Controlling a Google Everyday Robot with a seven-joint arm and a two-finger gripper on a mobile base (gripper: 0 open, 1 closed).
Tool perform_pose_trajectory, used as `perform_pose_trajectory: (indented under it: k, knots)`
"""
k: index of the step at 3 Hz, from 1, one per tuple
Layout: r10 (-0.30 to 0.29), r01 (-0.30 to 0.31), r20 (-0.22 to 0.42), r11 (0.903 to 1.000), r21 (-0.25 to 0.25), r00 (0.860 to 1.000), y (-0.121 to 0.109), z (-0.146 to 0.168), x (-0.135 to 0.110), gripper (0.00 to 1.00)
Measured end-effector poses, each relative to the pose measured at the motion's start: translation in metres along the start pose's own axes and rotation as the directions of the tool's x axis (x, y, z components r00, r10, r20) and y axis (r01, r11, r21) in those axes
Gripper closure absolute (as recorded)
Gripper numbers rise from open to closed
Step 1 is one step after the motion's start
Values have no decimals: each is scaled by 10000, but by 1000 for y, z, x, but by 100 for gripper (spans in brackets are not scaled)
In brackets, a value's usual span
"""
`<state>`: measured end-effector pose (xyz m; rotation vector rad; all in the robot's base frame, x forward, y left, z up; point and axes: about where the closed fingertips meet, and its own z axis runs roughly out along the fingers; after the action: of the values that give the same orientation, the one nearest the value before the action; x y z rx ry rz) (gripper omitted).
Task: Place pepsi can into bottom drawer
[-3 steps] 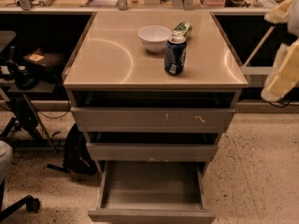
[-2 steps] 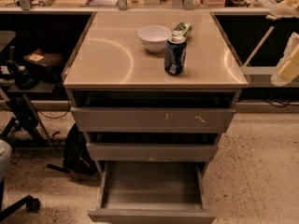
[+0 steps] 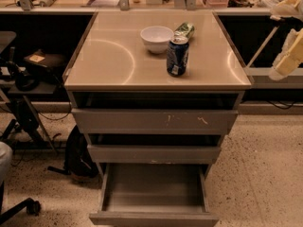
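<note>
Cabinet, three drawers, seen from the front and above; all places are given relative to it.

1. Bottom drawer: lowest of the three, pulled well out toward the camera, interior open to view.
2. Middle drawer: slim, slightly out.
3. Top drawer: slightly out, pale scuffs on its front, dark gap above.
4. Dark bag: on the speckled floor, against the cabinet's left side.
5. Cabinet top: flat, glossy, beige.
6. Pepsi can: upright on the cabinet top, right of centre, not in any drawer.
7. White bowl: just behind and left of the pepsi can.
8. Green can: on its side, behind the pepsi can, beside the bowl.
9. Gripper: pale, cream-coloured, off the cabinet's right edge at top height, well apart from the pepsi can and holding nothing visible; fully open.
</note>
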<state>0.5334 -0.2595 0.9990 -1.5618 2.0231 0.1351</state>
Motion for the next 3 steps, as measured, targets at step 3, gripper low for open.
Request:
perform_pose_trajectory:
  k: [3]
  knots:
    - [-251, 433, 3285, 9979, -483, 9442, -85, 63, -64, 0]
